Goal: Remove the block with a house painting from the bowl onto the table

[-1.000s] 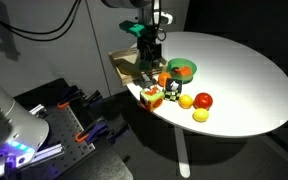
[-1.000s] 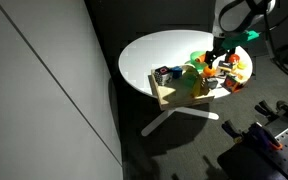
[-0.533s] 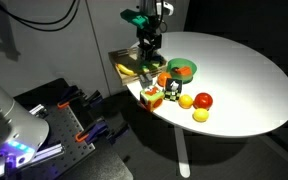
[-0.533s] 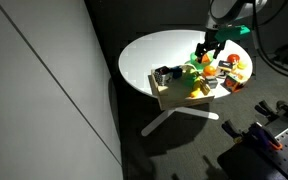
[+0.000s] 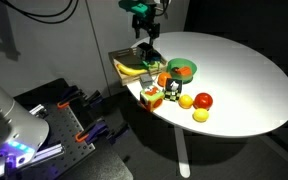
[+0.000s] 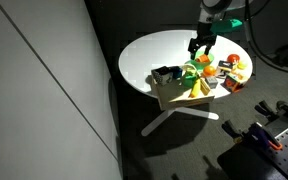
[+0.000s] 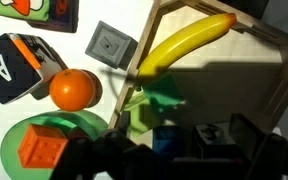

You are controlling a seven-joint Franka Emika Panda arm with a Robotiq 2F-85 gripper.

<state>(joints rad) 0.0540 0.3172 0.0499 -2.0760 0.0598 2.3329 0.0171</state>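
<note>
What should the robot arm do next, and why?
Probably lift up and away. The block with a house painting seems to sit on the table beside the tan tray, not in it. The gripper hangs over the tray, where a banana and something green show. It holds nothing.

Banana [image 7: 184, 42], orange [image 7: 72, 90], green bowl [image 7: 90, 134]

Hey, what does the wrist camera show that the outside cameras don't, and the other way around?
Only the wrist view: the letter A on a dark block and the square printed on a grey block. Only an exterior view: the red fruit, a yellow fruit and the whole white table. Both: the banana in the tan tray, and the green bowl.
</note>
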